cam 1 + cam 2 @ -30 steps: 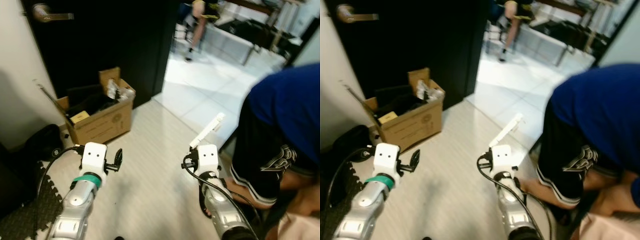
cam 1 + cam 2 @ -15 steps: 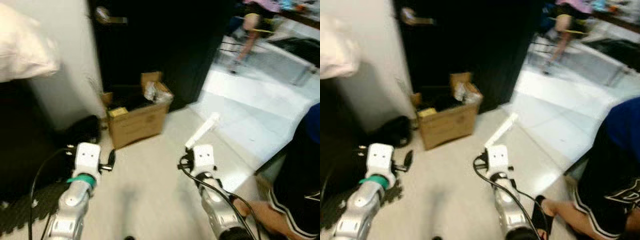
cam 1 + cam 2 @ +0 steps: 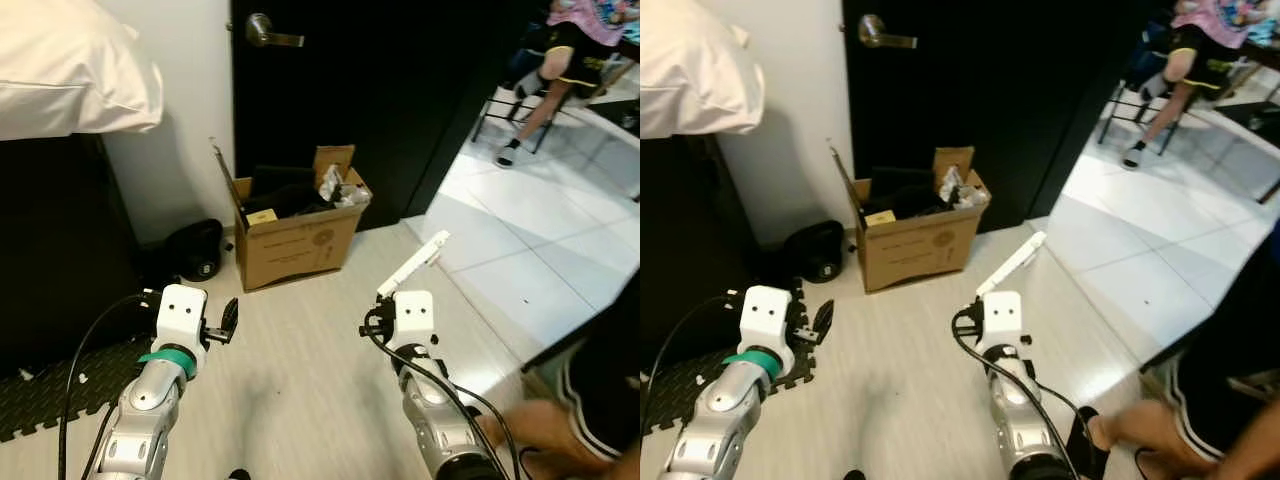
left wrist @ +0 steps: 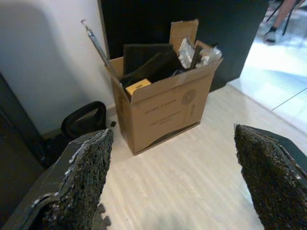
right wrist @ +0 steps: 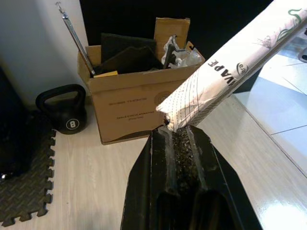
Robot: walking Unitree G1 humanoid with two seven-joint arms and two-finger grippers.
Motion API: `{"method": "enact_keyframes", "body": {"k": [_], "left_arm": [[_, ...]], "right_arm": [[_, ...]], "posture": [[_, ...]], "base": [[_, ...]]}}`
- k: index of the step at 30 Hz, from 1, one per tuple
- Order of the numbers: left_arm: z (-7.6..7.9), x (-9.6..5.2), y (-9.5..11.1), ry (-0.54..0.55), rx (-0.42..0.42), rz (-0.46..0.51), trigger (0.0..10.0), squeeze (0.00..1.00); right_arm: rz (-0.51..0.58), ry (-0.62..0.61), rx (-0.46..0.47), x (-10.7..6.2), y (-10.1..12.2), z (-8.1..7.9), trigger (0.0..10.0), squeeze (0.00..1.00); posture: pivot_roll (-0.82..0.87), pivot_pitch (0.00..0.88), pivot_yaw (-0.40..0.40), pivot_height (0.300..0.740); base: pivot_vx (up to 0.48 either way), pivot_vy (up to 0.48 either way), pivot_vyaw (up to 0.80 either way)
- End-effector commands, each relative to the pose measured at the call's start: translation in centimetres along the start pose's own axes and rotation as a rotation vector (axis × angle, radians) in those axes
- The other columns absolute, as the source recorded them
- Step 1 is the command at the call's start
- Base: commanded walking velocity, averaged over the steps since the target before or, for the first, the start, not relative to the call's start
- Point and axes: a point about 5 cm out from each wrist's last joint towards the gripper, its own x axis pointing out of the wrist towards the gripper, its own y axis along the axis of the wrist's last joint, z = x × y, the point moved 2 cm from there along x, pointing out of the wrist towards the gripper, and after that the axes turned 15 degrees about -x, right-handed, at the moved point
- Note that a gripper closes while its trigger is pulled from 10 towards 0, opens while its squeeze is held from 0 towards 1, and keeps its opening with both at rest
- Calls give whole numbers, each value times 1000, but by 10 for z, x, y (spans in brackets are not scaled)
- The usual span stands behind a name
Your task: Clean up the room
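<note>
A home bedroom (pillow (image 3: 70, 65), dark door (image 3: 350, 90), kettlebell (image 5: 64, 112) on floor).

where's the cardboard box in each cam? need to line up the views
Left eye view: cardboard box, upper middle, against the black door.
Right eye view: upper middle, slightly further left.
Left wrist view: centre, between the open fingers.
Right wrist view: upper middle, behind the held paper-wrapped stick.
Shared landmark: black kettlebell beside the box.

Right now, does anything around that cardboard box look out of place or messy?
Yes. The cardboard box by the black door is overfilled: dark pads, crumpled plastic and a thin metal rod stick out above its rim. A kettlebell sits loose on the floor beside it.
</note>
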Motion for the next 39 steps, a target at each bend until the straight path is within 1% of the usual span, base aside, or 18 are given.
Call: {"method": "enact_keyframes", "body": {"k": [1, 39], "left_arm": [[1, -3, -4, -7, -10, -10, 10000, 0], [3, -7, -8, -9, -23, -12, 10000, 0]], "right_arm": [[-18, -8, 8, -3, -4, 1, 10000, 0], [-33, 3, 26, -5, -7, 2, 10000, 0]], "posture": [[121, 0, -50, 740], [115, 0, -67, 740]], "base": [[281, 0, 0], [284, 0, 0]]}}
